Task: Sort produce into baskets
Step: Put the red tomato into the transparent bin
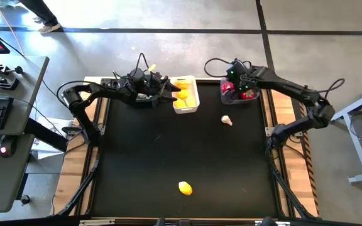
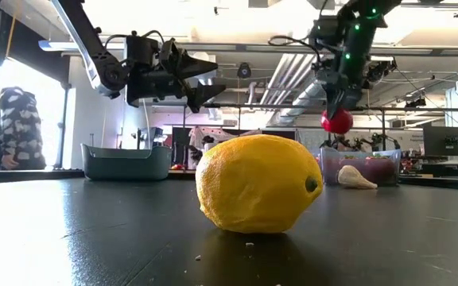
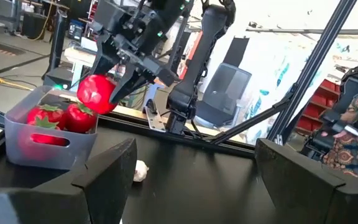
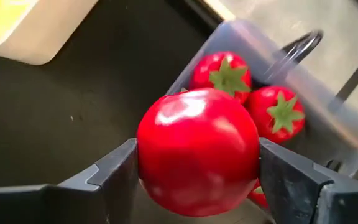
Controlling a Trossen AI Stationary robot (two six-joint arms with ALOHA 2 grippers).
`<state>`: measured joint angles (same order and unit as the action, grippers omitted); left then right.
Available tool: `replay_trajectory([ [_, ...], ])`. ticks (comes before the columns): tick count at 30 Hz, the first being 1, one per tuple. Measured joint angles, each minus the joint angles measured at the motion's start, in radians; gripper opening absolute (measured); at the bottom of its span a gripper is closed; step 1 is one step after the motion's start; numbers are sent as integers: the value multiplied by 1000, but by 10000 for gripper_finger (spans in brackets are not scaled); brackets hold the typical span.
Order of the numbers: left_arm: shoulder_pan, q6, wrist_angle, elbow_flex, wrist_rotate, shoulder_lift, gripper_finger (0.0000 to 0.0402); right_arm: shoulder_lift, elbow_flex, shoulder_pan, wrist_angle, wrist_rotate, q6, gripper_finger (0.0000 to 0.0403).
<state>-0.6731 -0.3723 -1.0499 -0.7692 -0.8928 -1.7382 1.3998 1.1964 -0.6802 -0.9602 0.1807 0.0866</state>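
Dark jointed arms, looping black cables

1. I see a red tomato [image 4: 197, 149] pinched in the right gripper [image 4: 197, 163], held above the grey bin [image 1: 238, 94] that holds more tomatoes [image 4: 229, 74].
2. The white bin [image 1: 188, 107] holds lemons [image 1: 182, 95].
3. One lemon [image 1: 185, 188] lies near the table's front edge.
4. A garlic [image 1: 226, 120] lies just in front of the grey bin.

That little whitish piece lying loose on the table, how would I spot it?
Start at the black table, then go to the clear basket of red pieces at its far right corner. Just in front of it lies the whitish piece, alone on the mat. It is pale and tapered, unlike the round yellow lemon near the front.
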Motion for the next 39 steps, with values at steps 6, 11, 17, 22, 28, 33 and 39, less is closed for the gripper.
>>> replay_trajectory([
  [6,1,17,4,1,3,0,312,8,-51,-43,11,-24,3,266],
  [11,2,18,0,1,23,0,312,43,-66,-95,55,-25,-35,266],
  [17,15,9,0,1,14,0,312,114,-66,-119,53,-39,-69,266],
  [22,20,16,1,1,14,0,312,170,-66,-132,73,-24,-88,266],
  [28,20,16,1,1,21,1,312,220,-66,-165,91,-13,-113,266],
  [33,20,11,1,1,30,1,312,258,-66,-170,90,-12,-146,277],
  [39,20,11,1,1,31,1,312,268,-66,-139,121,50,-174,320],
])
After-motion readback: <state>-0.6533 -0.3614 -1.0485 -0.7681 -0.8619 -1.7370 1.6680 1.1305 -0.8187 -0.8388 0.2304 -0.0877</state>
